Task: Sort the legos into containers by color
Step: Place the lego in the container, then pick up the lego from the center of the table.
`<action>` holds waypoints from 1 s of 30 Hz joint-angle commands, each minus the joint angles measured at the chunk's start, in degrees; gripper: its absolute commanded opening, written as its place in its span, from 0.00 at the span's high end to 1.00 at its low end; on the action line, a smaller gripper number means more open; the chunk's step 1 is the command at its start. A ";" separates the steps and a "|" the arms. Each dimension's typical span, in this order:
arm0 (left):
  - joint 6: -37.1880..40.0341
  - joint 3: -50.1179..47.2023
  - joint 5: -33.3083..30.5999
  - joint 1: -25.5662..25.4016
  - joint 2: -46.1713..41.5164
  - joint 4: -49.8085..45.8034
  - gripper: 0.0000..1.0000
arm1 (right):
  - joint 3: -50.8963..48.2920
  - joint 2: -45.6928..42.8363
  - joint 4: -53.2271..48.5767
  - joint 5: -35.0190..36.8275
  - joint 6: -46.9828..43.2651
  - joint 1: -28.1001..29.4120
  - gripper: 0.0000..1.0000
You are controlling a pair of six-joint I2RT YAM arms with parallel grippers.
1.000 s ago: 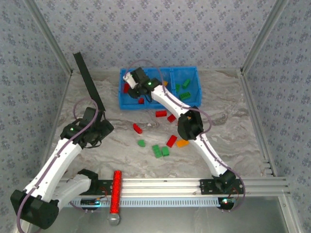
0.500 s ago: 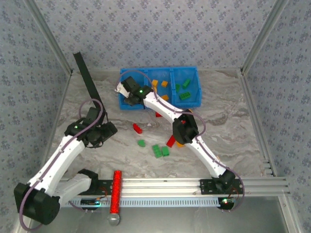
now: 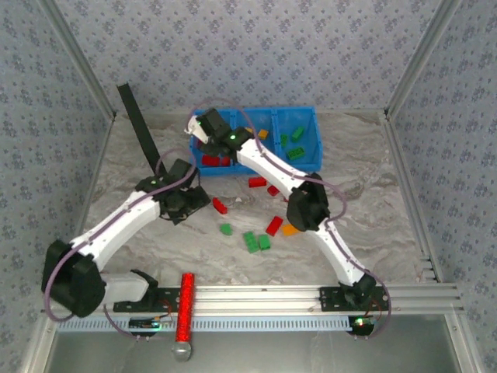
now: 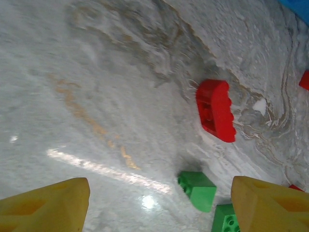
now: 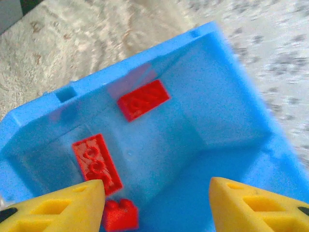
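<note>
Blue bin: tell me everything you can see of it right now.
The bright blue rectangular plastic bin sits upright near the far edge of the marbled table, split into three side-by-side compartments. The left holds red bricks, the middle orange bricks, the right green bricks. Its walls look smooth and glossy. The right tool hangs open above the left compartment.

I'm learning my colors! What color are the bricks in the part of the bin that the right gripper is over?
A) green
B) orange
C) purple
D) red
D: the right wrist view looks past the right gripper at red bricks lying in that compartment of the blue bin.
</note>
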 commanded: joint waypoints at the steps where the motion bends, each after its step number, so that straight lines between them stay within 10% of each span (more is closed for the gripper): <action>1: -4.30 2.04 0.81 -1.88 3.93 4.92 0.23 | -8.00 -12.12 2.91 3.75 2.66 -1.99 0.38; 15: -8.16 9.81 3.21 -3.76 23.25 11.72 0.30 | -60.95 -52.75 4.40 -6.52 35.21 -20.62 0.38; 30: -9.49 8.69 5.75 -6.31 29.34 8.04 0.68 | -77.91 -61.76 -2.00 -16.86 47.01 -24.21 0.36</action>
